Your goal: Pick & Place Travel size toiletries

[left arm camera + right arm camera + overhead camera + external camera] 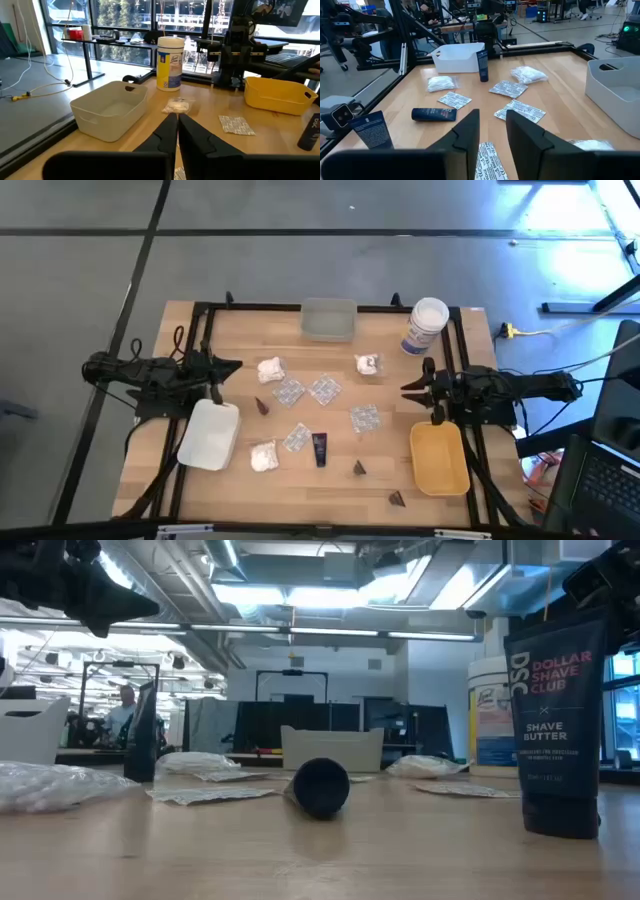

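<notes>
1. High view: left tool (232,366) at the tabletop's (300,490) 9 o'clock edge, above the white tray (210,435), fingers pressed together, empty. Right tool (408,388) at 3 o'clock, above the yellow tray (440,458). Silvery packets (324,389), white bundles (263,456) and a dark tube (319,448) lie scattered mid-table; dark cones (359,468) toward 5 o'clock.
2. Low view: one tube (321,786) lies end-on; another tube (556,725) stands upright at 3 o'clock.
3. Left wrist view: fingers (165,132) meet; grey tray (109,108), white jar (170,63) ahead.
4. Right wrist view: fingers (524,131) spread apart, holding nothing, over packets (520,111).
</notes>
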`<move>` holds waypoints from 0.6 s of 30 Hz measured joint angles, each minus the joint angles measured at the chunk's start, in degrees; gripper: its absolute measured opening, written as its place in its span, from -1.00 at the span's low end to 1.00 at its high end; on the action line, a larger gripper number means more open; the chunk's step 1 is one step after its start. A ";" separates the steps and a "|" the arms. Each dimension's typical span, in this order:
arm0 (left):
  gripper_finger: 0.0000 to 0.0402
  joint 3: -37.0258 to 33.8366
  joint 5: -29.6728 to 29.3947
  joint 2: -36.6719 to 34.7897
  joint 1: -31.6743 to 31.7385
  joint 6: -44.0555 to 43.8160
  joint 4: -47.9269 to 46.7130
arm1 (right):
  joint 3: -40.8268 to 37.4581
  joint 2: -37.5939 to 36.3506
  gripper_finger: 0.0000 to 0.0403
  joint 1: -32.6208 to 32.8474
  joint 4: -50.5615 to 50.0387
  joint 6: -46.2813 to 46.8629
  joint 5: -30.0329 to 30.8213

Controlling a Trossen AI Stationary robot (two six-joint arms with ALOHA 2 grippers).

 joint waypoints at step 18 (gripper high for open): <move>-0.94 0.00 -0.02 0.02 -0.02 0.00 0.00 | 0.00 0.00 -0.32 0.02 -0.01 0.00 0.00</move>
